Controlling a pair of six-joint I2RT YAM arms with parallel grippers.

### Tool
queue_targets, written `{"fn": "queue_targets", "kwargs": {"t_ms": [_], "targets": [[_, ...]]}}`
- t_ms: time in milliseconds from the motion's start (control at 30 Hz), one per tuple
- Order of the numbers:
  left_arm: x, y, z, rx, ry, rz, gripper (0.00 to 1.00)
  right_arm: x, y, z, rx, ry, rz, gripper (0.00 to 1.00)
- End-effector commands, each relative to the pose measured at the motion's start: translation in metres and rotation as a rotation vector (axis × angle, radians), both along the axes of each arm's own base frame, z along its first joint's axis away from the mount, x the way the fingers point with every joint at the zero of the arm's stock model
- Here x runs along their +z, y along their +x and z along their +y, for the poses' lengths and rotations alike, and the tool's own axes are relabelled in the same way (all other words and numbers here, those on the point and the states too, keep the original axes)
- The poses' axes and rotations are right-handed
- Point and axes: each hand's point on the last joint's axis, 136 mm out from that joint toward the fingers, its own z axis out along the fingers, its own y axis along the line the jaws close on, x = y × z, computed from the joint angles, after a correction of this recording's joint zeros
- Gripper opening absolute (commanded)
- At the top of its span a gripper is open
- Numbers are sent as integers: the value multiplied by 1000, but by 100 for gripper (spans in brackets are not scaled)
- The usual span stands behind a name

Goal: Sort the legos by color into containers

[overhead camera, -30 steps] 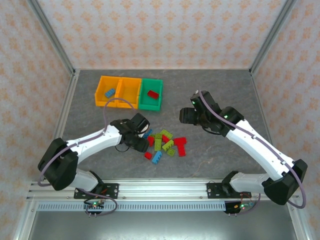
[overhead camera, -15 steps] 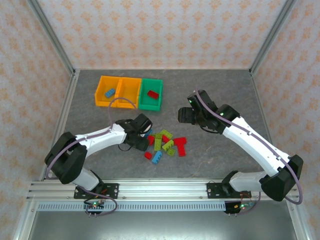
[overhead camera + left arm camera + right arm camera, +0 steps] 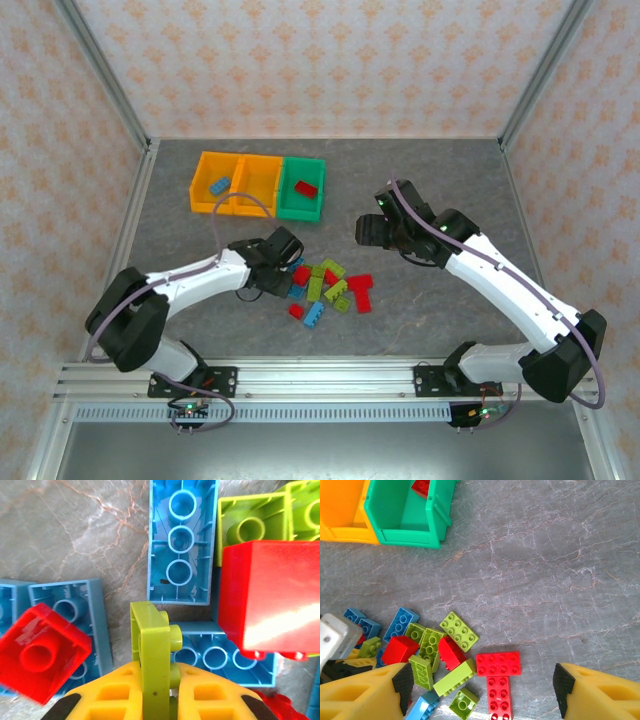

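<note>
Grey marbled table (image 3: 440,170) spreads under everything, and at its far left sits the row of bins (image 3: 212,207), two orange-yellow and one green, joined side by side. Two bricks lie in them: a blue brick (image 3: 219,185) in the outer orange bin and a red brick (image 3: 306,187) in the green one. By my reckoning that makes the sorting barely started.

The right gripper (image 3: 370,230) hangs above bare table just right of the heap, its jaws spread wide with nothing between them.

The left gripper (image 3: 290,272) is down at the left edge of the pile (image 3: 328,285), which lies in the middle of the table, well apart from the bins. In the left wrist view its yellow fingers (image 3: 115,692) are pinched tight on a lime green brick (image 3: 150,645) standing on edge, with blue and red pieces crowded around it.

More than a dozen bricks, red, blue and lime, are loose in that heap, so nearly all the work is left, and no lime brick has reached a bin yet.
</note>
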Motion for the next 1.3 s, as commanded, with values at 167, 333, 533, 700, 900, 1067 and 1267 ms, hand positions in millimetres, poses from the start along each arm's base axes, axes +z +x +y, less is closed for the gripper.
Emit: {"fn": "queue_targets", "kwargs": {"t_ms": [167,333,533,700,900,1067,1267], "targets": [[107,63,43,155,61,-324,4,15,1,1,-21,52,-34,76],[122,159,66,295,-19,-395,4,16,1,3,-26,66,-35,76],[115,265,76,349,-38,-406,5,18,-1,-2,-60,98,-49,76],[108,305,81,336,0,-363,29,20,-11,-14,-74,89,-59,77],[138,295,74,328,-77,-395,43,9,-17,-22,-98,78,-46,77],[193,231,52,257,-219,-445,44,-24,-25,-29,-125,34,25,77],[229,117,4,-12,-295,-449,50,-80,-33,-19,-128,32,165,73]]}}
